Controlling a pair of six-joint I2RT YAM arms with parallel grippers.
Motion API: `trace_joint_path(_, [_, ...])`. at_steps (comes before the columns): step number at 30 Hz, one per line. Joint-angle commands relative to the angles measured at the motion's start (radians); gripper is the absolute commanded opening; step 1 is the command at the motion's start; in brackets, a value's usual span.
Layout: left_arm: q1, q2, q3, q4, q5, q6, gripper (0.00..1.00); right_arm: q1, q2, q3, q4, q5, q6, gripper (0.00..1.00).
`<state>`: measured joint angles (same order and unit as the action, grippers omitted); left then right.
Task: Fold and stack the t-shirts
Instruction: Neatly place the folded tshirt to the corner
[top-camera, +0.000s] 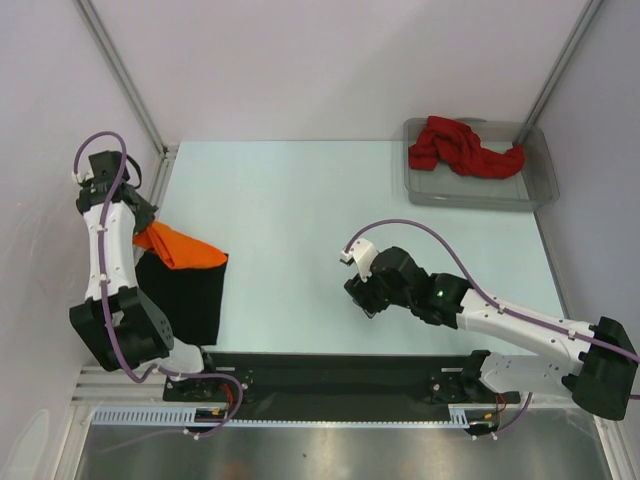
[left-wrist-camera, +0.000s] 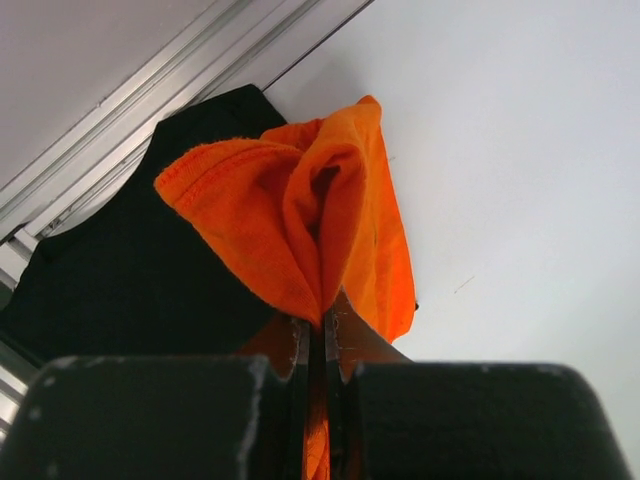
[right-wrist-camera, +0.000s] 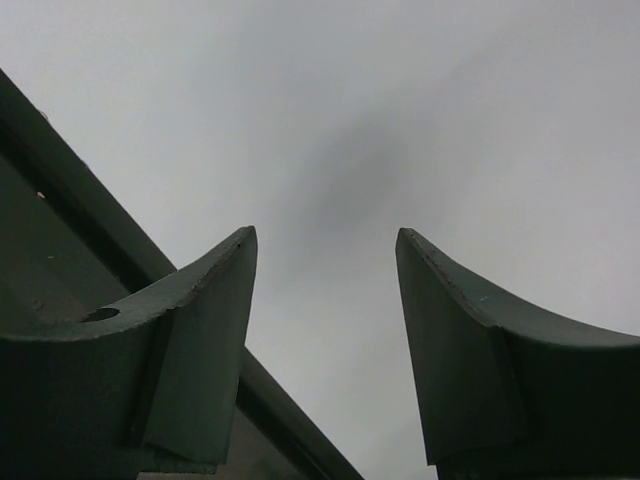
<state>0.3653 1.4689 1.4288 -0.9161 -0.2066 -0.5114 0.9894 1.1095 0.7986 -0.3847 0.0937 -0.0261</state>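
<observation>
Orange t-shirt pinched in left gripper, plain only in wrist view.

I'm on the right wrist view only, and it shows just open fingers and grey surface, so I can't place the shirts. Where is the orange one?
Observer: The left gripper is shut on the orange t-shirt, holding it bunched over the black t-shirt at the near left of the table.
Operator: And the red one?
Observer: The dark red t-shirt lies crumpled in the clear grey tray at the far right corner.
Operator: Is my gripper near any of them?
Observer: No. The right gripper is open over the table's middle, apart from all three shirts.
</observation>
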Motion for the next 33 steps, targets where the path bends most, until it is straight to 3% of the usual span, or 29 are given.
trace_joint_path(1, [0.024, -0.074, -0.031, 0.007, -0.033, 0.027, 0.00, 0.006, -0.010, 0.001, 0.009, 0.015, -0.011, 0.63])
trace_joint_path(10, [0.132, -0.191, -0.287, 0.030, 0.004, -0.042, 0.00, 0.009, 0.016, 0.036, 0.004, -0.029, -0.015, 0.63])
trace_joint_path(33, [0.313, -0.324, -0.613, -0.062, -0.083, -0.251, 0.00, 0.104, 0.006, 0.016, 0.021, -0.012, 0.022, 0.63])
